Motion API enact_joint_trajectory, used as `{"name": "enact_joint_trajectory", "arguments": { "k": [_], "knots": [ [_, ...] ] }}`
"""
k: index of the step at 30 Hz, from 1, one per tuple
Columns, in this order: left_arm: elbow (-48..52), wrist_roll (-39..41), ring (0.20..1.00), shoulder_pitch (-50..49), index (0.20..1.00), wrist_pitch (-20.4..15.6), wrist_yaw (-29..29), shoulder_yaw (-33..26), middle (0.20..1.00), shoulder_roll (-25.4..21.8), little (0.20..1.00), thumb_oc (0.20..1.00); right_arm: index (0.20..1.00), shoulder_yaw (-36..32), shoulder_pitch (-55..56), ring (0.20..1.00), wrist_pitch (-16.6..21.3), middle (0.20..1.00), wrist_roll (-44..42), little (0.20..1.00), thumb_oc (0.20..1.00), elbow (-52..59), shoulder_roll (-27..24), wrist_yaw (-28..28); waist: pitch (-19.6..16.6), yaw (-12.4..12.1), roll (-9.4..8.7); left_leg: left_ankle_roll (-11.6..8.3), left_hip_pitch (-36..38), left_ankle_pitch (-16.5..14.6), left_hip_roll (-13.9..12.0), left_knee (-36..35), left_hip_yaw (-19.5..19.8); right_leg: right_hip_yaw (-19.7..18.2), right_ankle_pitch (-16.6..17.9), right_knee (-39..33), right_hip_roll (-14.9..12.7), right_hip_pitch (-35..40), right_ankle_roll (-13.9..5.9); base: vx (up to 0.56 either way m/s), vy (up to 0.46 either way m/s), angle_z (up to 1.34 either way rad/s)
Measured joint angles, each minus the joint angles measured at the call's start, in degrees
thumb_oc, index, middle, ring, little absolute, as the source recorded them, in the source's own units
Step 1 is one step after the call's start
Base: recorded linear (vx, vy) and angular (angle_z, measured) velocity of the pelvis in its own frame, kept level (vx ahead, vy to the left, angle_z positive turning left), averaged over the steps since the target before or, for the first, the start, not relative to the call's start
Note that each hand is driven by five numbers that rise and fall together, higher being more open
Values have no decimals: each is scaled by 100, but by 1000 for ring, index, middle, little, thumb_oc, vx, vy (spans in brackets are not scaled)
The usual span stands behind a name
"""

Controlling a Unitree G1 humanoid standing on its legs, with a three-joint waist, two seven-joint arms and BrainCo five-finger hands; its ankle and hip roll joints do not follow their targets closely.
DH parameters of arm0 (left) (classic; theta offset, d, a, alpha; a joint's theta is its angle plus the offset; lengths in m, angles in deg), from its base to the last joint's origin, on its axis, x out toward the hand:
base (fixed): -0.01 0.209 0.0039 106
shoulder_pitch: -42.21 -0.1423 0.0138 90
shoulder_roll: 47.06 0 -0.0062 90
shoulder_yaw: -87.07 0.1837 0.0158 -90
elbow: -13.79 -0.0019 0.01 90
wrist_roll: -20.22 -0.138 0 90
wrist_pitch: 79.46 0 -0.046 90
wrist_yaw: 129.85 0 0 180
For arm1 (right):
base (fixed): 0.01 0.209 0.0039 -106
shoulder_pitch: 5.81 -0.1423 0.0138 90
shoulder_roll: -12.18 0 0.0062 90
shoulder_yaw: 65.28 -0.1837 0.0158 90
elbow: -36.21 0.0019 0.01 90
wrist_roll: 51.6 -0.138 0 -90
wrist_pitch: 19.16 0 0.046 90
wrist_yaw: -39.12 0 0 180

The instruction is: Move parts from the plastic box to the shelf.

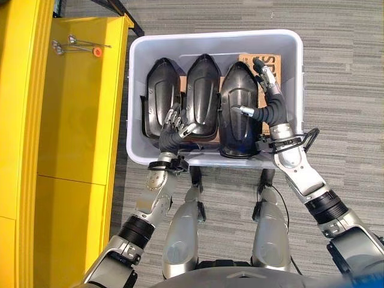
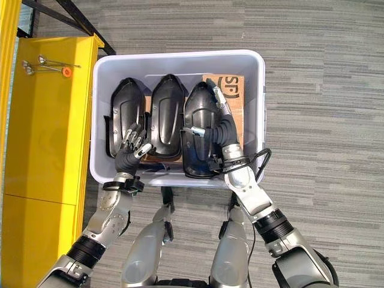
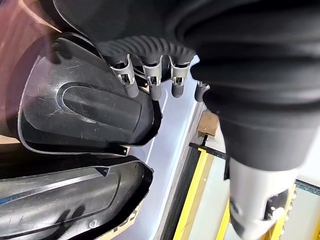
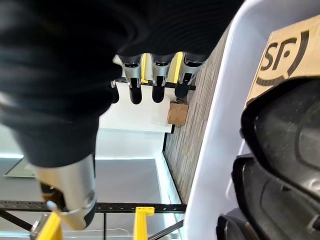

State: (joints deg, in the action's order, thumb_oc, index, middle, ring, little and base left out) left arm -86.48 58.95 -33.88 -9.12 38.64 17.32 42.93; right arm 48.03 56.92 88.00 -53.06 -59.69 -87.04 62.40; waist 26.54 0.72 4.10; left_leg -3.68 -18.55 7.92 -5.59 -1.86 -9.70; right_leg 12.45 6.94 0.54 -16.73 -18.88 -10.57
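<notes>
A: Near side first. Left hand (image 2: 133, 150) sits over the low end of the leftmost glossy black moulded plastic shell (image 1: 161, 93), fingers relaxed, gripping nothing. Right hand (image 1: 267, 90) lies along the far flank of the rightmost black shell (image 1: 240, 108), fingers straight, thumb out, also not clamped.

B: Parts?

A: All three, with the middle black shell (image 1: 203, 96), lie side by side in the pale grey plastic box (image 1: 288, 45), on a brown cardboard sheet (image 2: 231, 90).

B: Risks?

A: Shells look slick and sit tight together, so a one-sided pinch could slip or drag a neighbour. Yellow metal shelf (image 1: 78, 102) already holds small metal tools with an orange tag (image 1: 78, 45); a careless drop-off could knock them.
</notes>
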Motion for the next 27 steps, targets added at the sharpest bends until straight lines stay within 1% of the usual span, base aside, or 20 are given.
{"name": "enact_joint_trajectory", "arguments": {
  "k": [3, 6, 8, 9, 13, 16, 20, 21, 22, 24, 27],
  "knots": [
    [0, -6, 1000, 11, 1000, -91, -28, 2, 1000, 0, 1000, 1000, 1000, -11, 5, 1000, -123, 1000, 414, 1000, 1000, -400, -9, 275, 2, 0, -2, 0, -3, 0, -18, 0, 4, 0, 2, 0, 20, -5, 4, 0, 0, 0],
    [0, -13, 1000, 14, 1000, -101, -83, 0, 1000, -2, 1000, 1000, 1000, -74, 26, 1000, -142, 1000, 689, 1000, 1000, -399, -61, 455, 2, 6, -1, 0, -13, 0, -20, 0, -2, -2, 3, 0, 22, -26, 4, 0, 0, 0],
    [0, -26, 1000, -2, 1000, -105, -156, -1, 1000, -10, 1000, 1000, 1000, -310, 127, 1000, -174, 1000, 908, 1000, 1000, -281, -79, 618, 4, 7, -2, 0, -43, 0, -20, -2, -12, -28, 6, 0, 23, -67, 8, 4, 3, -2],
    [0, -162, 1000, -23, 1000, -107, -164, 0, 1000, -23, 1000, 1000, 1000, -360, 177, 1000, -175, 1000, 921, 1000, 1000, -237, -76, 694, 5, 16, -2, 0, -42, 0, -20, -3, -34, -37, 5, 0, 23, -72, 8, 0, 3, -5],
    [7, -231, 1000, -25, 1000, -125, -165, 2, 1000, -25, 1000, 1000, 1000, -507, 454, 1000, -177, 1000, 970, 1000, 1000, 68, -90, 737, 31, 62, -9, 0, -45, 0, -26, -7, -72, -62, 5, 0, 29, -98, 8, 1, 2, -3],
    [9, -236, 1000, -52, 1000, -137, -224, 0, 1000, -29, 1000, 1000, 1000, -573, 633, 1000, -172, 1000, 1077, 1000, 1000, 313, -178, 834, 79, 160, -25, 1, -63, -1, -27, -13, -88, -82, 9, 0, 33, -148, 12, 12, -1, -5],
    [12, -236, 1000, -94, 1000, -156, -232, 0, 1000, -32, 1000, 1000, 1000, -667, 836, 1000, -161, 1000, 1014, 1000, 1000, 422, -228, 824, 84, 183, -24, 1, -83, -1, -27, -14, -91, -86, 10, 0, 34, -172, 12, 0, 2, -1],
    [12, -235, 1000, -94, 1000, -189, -233, 0, 1000, -27, 1000, 1000, 1000, -589, 917, 1000, -91, 1000, 715, 1000, 1000, 228, -181, 684, 89, 202, -30, 1, -84, -1, -35, -14, -93, -90, 10, 6, 43, -179, 13, 0, 0, 0],
    [12, -234, 1000, -91, 1000, -194, -234, -1, 1000, -28, 1000, 1000, 1000, -495, 926, 1000, -93, 1000, 609, 1000, 1000, 109, -185, 584, 98, 204, -33, 1, -92, -1, -37, -15, -94, -93, 11, 9, 44, -192, 13, 0, 0, 0],
    [12, -235, 1000, -88, 1000, -195, -234, 0, 1000, -30, 1000, 1000, 1000, -482, 925, 1000, -81, 1000, 601, 1000, 1000, 87, -179, 566, 100, 211, -37, 1, -94, -1, -36, -12, -95, -93, 11, 15, 44, -195, 13, 0, 0, 0],
    [12, -233, 1000, -82, 1000, -197, -234, 1, 1000, -27, 1000, 1000, 1000, -473, 857, 1000, -50, 1000, 371, 1000, 1000, -268, -169, 470, 109, 206, -52, 1, -94, -1, -36, -12, -94, -96, 11, 21, 44, -199, 14, 0, 0, 0]
  ]
}}
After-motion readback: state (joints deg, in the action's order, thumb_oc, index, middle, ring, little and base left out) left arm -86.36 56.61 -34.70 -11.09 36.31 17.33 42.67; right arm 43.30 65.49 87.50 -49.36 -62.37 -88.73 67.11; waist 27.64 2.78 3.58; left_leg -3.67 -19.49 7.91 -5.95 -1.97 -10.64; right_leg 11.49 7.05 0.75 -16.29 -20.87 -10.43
